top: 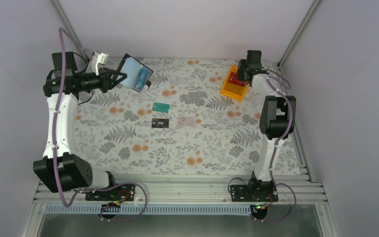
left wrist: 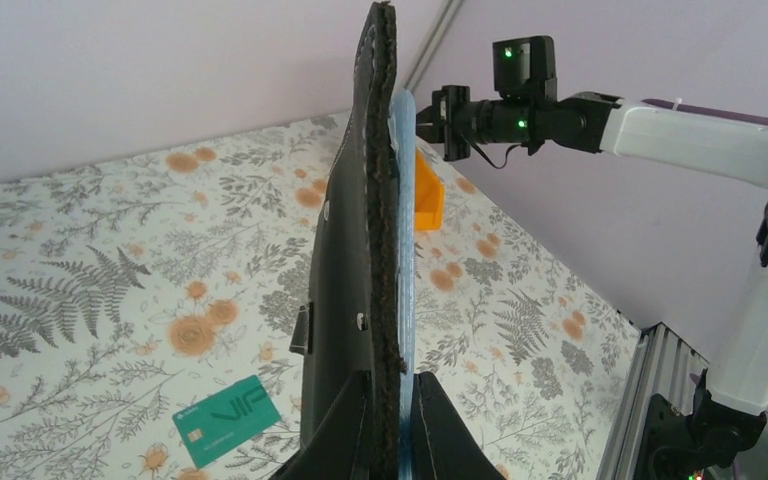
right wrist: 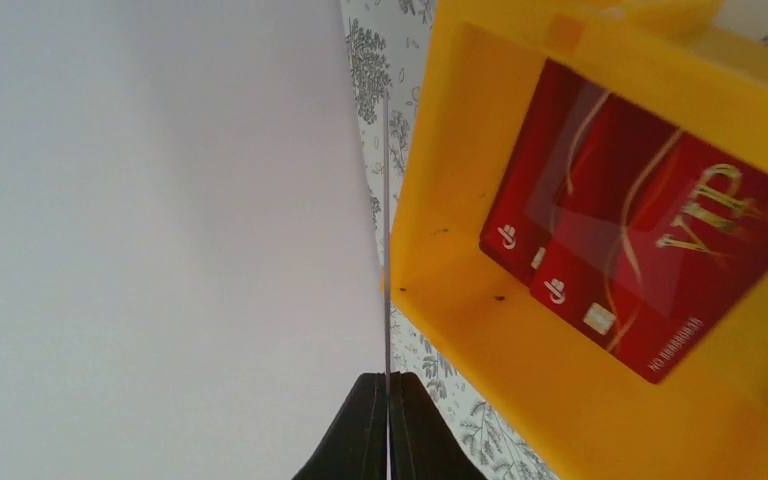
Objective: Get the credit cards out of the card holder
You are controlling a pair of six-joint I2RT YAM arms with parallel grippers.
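a: progress. three credit cards (top: pixel 161 106) lie out on the bench (top: pixel 128 148): teal-green card (top: pixel 158 105), black card (top: pixel 161 123), pale pink card (top: pixel 188 121). all are well apart from the holder. we judge the task mostly done.

b: what's left, as we read it: the blue card (top: pixel 141 78), which looks to sit inside the card holder (top: pixel 131 66). the holder is off the bench at far left, pinched by the left hand (top: pixel 121 75).

a: right hand (top: pixel 240 74)?

b: over the orange bin (top: pixel 229 90), far right. fingers pressed together on a thin card (right wrist: pixel 387 230) seen edge-on. its colour we cannot tell.

a: views differ. only the right wrist shows that pinch; the top view also shows the red vip card (right wrist: pixel 660 230) lying in the bin.

b: the left wrist gives the holder edge-on, black cover beside blue-grey sleeves (left wrist: pixel 405 250), hand clamped at its lower edge, teal-green card on the bench below. no blue face shows there. only the top view shows the black and pink cards.
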